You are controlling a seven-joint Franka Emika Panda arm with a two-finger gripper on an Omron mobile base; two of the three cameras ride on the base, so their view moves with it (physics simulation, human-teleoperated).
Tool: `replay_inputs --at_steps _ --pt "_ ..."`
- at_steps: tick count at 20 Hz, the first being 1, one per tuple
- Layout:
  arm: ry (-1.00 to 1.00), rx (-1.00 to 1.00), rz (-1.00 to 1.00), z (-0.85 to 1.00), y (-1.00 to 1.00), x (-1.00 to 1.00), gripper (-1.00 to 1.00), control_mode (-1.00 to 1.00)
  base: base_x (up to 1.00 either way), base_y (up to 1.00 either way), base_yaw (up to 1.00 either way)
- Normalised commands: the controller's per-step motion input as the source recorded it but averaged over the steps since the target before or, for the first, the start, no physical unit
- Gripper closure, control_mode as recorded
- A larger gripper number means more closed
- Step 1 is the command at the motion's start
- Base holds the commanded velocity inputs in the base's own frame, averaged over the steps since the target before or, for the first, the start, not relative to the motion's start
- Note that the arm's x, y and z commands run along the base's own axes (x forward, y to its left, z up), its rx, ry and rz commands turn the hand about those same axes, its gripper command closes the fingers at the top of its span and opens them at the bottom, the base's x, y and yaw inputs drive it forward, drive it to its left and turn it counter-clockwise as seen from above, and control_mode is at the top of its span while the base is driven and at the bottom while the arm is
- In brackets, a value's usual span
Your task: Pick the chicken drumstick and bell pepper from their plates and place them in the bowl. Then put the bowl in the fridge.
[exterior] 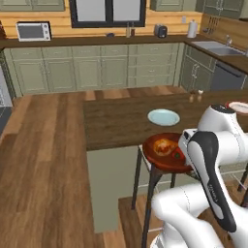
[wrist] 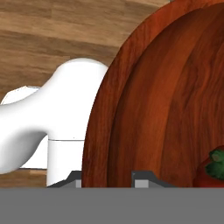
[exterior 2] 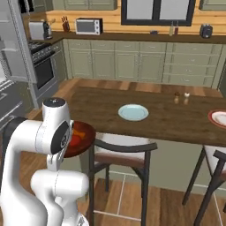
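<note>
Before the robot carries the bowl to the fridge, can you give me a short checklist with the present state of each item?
1. Chicken drumstick lies in the bowl: ok.
2. Bell pepper lies in the bowl, beside the drumstick: ok.
3. Gripper is shut on the bowl's rim, one fingertip on each side of it in the hand view: ok.
4. Bowl is off the counter and held over the stool: ok.
5. Blue plate on the counter is left bare: ok.
6. Fridge door open for the bowl: ok, it shows open at the far left of the right base view.
</note>
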Motion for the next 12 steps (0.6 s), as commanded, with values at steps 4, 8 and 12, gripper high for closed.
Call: replay_inputs --at_steps 4,8,12 --pt "0.0 0.0 0.0 0.0 0.0 0.0 1.0 1.0 0.11 1.0 -0.05" --pt "0.0 0.0 0.0 0.0 0.0 0.0 1.0 1.0 0.18 1.0 -0.14" --pt "0.0 0.0 0.0 0.0 0.0 0.0 1.0 1.0 0.18 1.0 -0.17"
